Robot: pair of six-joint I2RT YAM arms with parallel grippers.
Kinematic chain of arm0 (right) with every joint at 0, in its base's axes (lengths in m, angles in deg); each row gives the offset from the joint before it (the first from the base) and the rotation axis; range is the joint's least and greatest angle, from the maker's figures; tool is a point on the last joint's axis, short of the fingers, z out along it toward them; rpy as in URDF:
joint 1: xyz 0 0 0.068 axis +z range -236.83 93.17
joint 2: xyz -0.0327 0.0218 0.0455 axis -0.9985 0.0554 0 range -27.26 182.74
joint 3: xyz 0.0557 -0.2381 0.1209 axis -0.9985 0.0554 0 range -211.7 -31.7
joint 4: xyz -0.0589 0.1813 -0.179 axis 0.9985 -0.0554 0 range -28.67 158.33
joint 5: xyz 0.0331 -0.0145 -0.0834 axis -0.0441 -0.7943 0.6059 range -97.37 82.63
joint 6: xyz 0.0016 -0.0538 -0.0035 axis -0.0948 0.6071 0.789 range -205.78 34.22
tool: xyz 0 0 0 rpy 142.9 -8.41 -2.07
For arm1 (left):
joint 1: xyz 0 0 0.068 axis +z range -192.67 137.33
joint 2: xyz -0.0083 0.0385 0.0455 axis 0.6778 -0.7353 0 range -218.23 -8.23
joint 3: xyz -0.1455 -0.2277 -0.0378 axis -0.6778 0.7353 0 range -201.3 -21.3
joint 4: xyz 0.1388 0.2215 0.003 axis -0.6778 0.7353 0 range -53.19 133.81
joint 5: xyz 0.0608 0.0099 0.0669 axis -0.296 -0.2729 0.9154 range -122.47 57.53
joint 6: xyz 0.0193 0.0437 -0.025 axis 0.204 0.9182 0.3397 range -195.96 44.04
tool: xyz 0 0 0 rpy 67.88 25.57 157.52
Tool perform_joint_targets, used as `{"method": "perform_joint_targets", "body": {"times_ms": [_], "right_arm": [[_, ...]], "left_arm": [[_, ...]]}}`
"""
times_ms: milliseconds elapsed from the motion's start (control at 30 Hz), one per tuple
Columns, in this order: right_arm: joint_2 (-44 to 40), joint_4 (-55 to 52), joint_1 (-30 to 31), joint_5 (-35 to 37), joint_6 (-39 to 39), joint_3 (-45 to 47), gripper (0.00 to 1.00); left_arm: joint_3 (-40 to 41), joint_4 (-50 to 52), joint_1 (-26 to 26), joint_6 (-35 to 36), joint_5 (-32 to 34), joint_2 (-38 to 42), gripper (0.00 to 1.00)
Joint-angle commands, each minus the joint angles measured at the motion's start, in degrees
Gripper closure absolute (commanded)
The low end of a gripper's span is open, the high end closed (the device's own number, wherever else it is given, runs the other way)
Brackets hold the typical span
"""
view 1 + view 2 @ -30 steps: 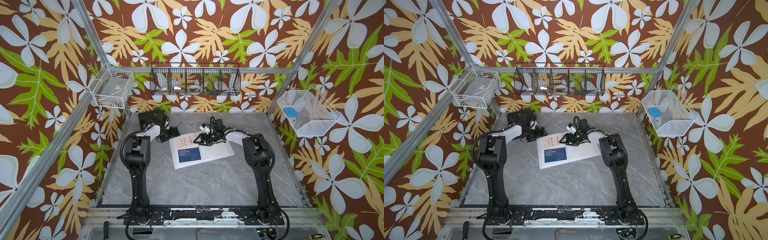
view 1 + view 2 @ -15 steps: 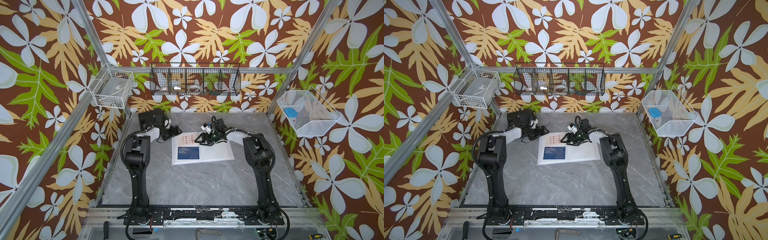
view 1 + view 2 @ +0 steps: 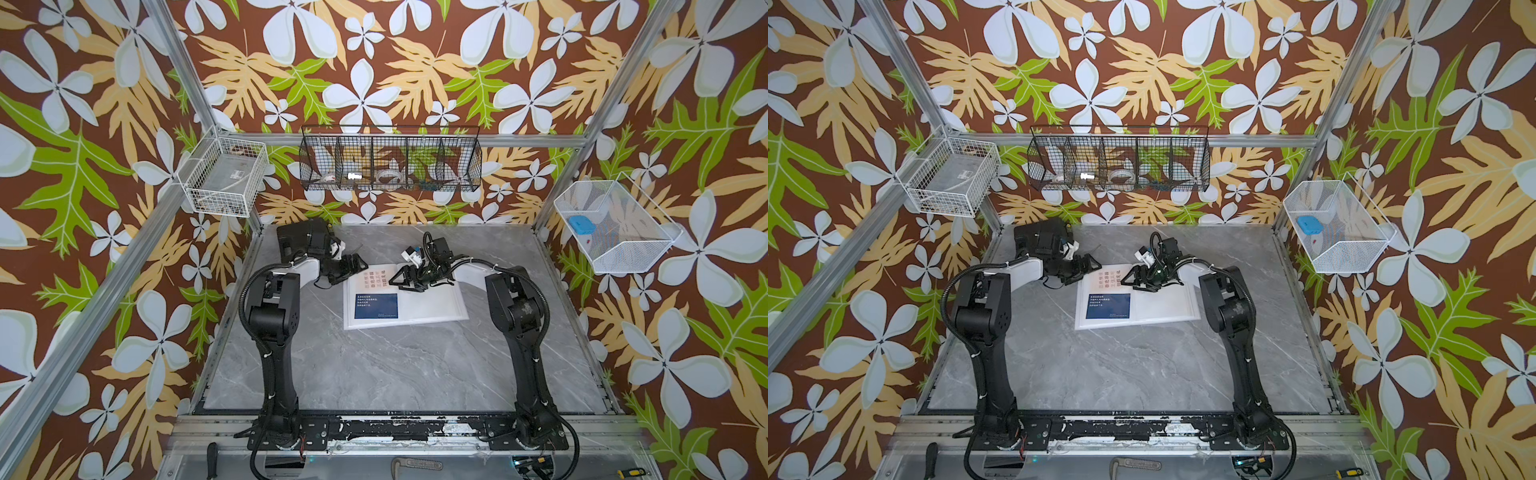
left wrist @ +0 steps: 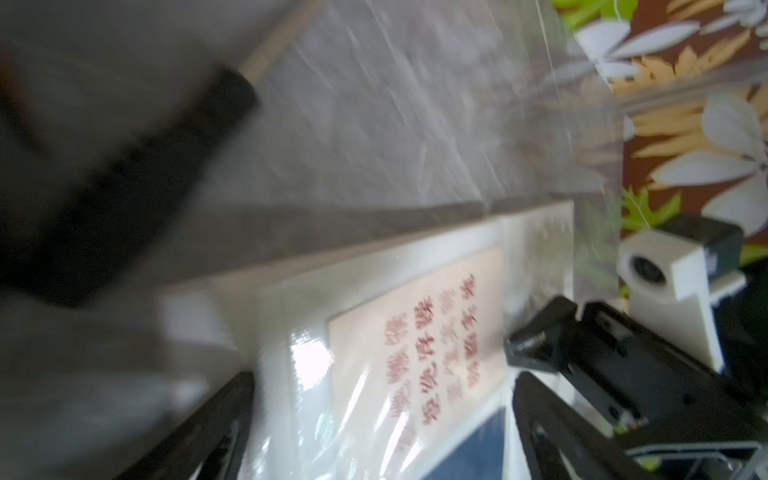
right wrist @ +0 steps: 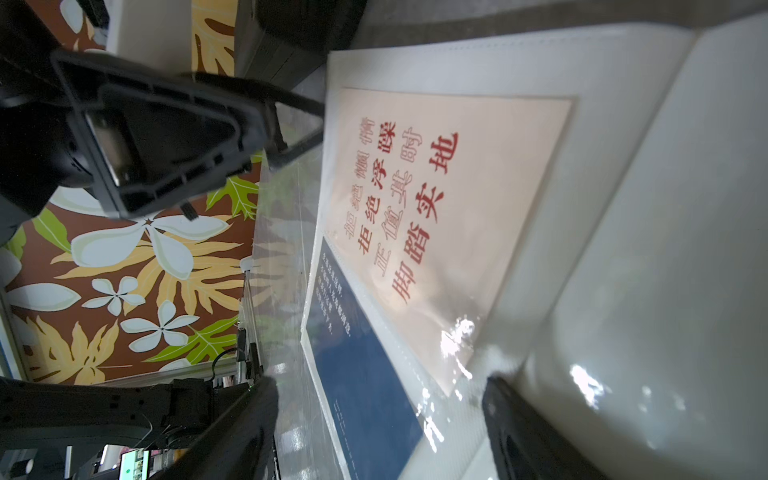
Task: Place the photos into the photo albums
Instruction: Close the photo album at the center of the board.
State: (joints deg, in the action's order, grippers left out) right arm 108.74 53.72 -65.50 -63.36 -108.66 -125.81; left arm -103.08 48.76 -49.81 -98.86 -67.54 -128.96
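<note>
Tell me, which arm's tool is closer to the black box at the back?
Left. The left tool sits just beside the black box; the right tool is over the open book, farther off.

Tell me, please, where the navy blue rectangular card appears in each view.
In a top view: navy blue card on the white album's left page.
In a top view: card, same page.
Left wrist: blurred corner.
Right wrist: card, sharp.
Landmark: adjoining cream card, red characters.
</note>
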Motion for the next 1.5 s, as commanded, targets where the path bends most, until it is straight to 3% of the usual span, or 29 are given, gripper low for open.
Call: {"method": "perform_joint_targets", "body": {"times_ms": [0,67,200,433,633,900,1067,1300,1467], "right_arm": [[4.2,-16.1,1.9,17.6,-2.1,3.0,0.17],[2.9,-16.4,1.8,18.2,-2.4,3.6,0.17],[-1.4,-16.0,0.9,21.7,-3.6,5.1,0.14],[-1.6,-16.6,0.3,23.1,-2.4,3.8,0.13],[-0.7,-15.9,0.3,22.9,-2.0,3.8,0.13],[-1.4,-14.6,0.4,23.4,-2.5,5.4,0.13],[-1.3,-13.5,0.4,22.5,-3.0,6.3,0.13],[-1.6,-12.6,0.4,21.3,-3.6,7.1,0.14],[-1.9,-12.3,0.3,21.2,-3.6,7.5,0.14]], "left_arm": [[1.0,5.7,-0.8,-3.3,-8.7,0.6,0.03],[1.8,5.5,0.1,-3.9,-5.8,1.8,0.03],[1.5,10.6,1.0,-2.3,6.6,5.6,0.02],[6.2,10.6,0.4,-6.2,8.7,9.9,0.01],[9.3,9.2,-3.4,-8.4,8.0,9.0,0.01],[8.9,15.0,-4.7,-8.5,19.8,9.6,0.02],[11.4,10.2,-5.1,-11.1,13.1,8.5,0.02],[17.7,-5.5,-5.3,-14.9,0.5,11.0,0.04],[20.5,-12.7,-4.7,-17.0,-2.3,12.8,0.06]]}}
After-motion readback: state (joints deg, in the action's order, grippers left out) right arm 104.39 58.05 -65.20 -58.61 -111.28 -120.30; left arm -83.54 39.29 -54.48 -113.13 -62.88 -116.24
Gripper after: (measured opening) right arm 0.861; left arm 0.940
